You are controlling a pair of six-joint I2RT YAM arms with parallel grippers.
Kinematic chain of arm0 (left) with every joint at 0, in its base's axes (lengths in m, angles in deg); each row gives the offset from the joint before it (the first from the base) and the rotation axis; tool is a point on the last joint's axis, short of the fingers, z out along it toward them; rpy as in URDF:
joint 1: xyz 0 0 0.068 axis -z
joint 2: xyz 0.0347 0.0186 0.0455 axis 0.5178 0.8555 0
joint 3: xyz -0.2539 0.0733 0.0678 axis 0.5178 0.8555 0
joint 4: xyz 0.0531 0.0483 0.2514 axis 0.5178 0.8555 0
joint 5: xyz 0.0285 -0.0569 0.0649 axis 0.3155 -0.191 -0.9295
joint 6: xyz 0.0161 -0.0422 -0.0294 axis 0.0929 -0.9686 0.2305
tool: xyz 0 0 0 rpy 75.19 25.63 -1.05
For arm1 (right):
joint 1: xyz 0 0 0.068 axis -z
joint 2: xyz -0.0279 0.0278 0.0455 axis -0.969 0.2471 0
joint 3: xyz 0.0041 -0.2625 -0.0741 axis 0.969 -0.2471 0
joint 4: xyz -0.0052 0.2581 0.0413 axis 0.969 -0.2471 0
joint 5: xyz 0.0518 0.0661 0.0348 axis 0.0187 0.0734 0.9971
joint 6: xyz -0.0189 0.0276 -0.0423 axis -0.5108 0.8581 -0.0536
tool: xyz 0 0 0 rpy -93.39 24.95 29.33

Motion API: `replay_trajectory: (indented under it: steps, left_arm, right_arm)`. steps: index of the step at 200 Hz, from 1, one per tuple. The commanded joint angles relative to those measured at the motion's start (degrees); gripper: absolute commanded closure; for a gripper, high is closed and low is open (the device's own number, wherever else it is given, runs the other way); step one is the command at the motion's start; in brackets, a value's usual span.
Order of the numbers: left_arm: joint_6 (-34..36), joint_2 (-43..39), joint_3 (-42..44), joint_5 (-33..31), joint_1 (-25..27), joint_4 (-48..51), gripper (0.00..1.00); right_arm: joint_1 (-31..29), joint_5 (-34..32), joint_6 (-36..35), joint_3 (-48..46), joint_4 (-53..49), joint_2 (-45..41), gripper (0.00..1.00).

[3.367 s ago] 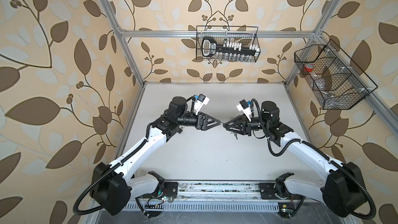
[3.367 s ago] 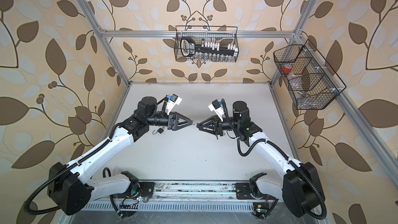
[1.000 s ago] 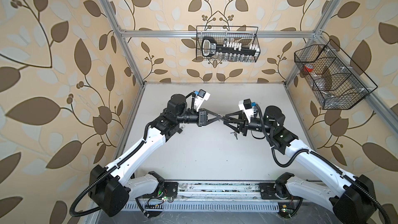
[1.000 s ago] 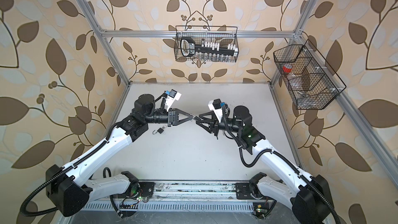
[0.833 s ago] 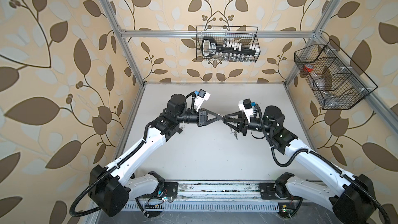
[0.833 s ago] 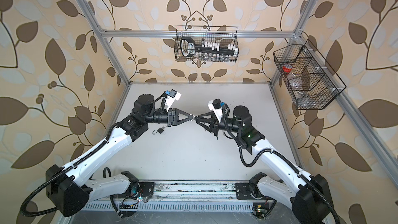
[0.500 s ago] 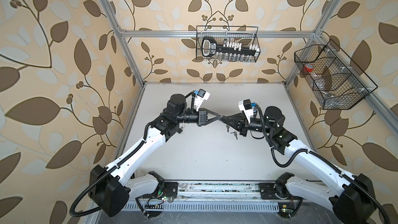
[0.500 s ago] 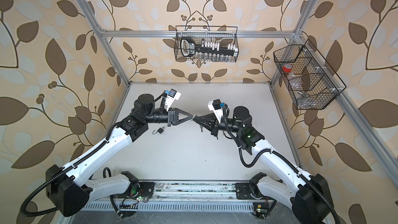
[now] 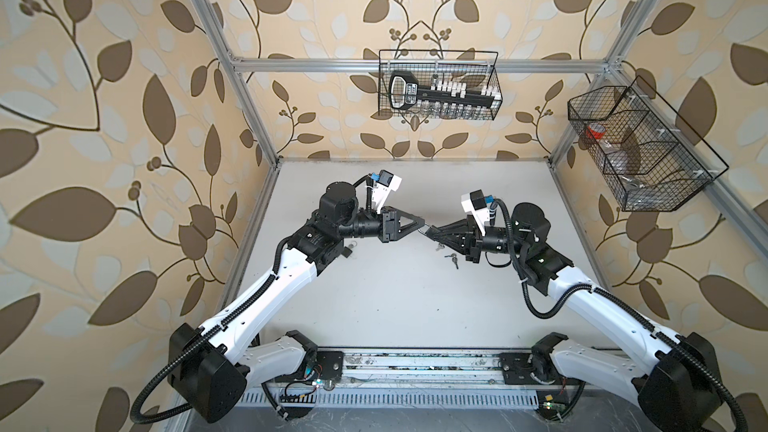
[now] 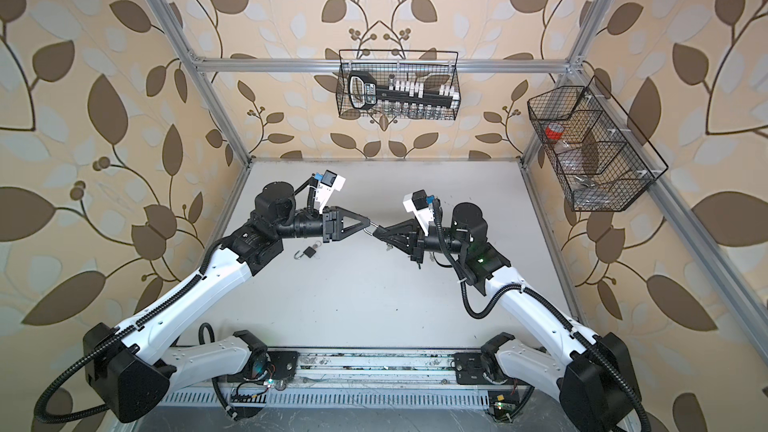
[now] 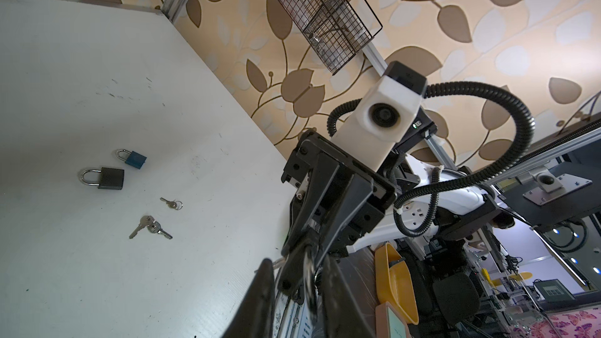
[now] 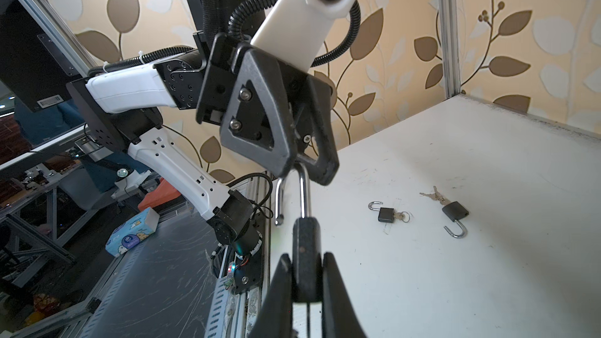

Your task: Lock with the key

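My right gripper (image 12: 306,256) is shut on the body of a black padlock (image 12: 305,242), held in the air above the table's middle. Its open silver shackle (image 12: 302,190) points into my left gripper (image 12: 305,165), whose jaws stand slightly apart around the shackle's bend. Both top views show the two grippers tip to tip, left gripper (image 9: 422,224) against right gripper (image 9: 432,231), with the padlock (image 10: 372,228) between them. Loose keys (image 11: 149,225) lie on the table; neither gripper holds one.
On the white table (image 9: 395,305) lie a black padlock (image 11: 110,177), a blue padlock (image 11: 135,159) and several keys. Elsewhere lie a padlock with a key in it (image 12: 387,214) and an open padlock (image 12: 455,212). Wire baskets (image 9: 438,85) (image 9: 640,147) hang on the walls.
My right gripper has closed on the padlock's body. My left gripper, shut on the shackle a second ago, has parted its jaws a little. Neither arm has moved much.
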Motion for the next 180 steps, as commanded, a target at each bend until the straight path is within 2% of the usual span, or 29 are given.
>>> replay_trajectory:
  steps: [1, 59, 128, 135, 146, 180]
  left_arm:
    - [1.6, -1.8, -0.2, -0.6, 0.6, -0.9, 0.75]
    - [1.6, -0.6, -0.6, 1.6, 0.6, -1.5, 0.74]
    - [1.6, -0.1, -0.5, 2.5, 0.5, -1.7, 0.84]
    - [1.7, -0.1, -0.5, 2.4, 0.6, -1.6, 0.82]
    - [1.8, 0.0, -0.4, 2.6, 0.6, -1.4, 0.73]
    - [1.9, 0.1, -0.5, 2.6, 0.6, -1.5, 0.72]
  right_arm:
    - [0.9, 2.1, 1.2, -0.9, 2.0, -1.7, 1.00]
    - [1.1, 5.0, 2.3, -0.2, 2.6, -1.2, 1.00]
    - [1.2, 6.1, 3.3, 0.3, 3.1, -0.1, 1.00]
    - [1.2, 6.2, 3.6, 0.5, 3.1, 0.0, 1.00]
    - [1.1, 6.3, 4.0, 0.7, 3.3, 0.2, 1.00]
    - [1.2, 6.6, 4.7, 1.0, 3.6, 0.3, 1.00]
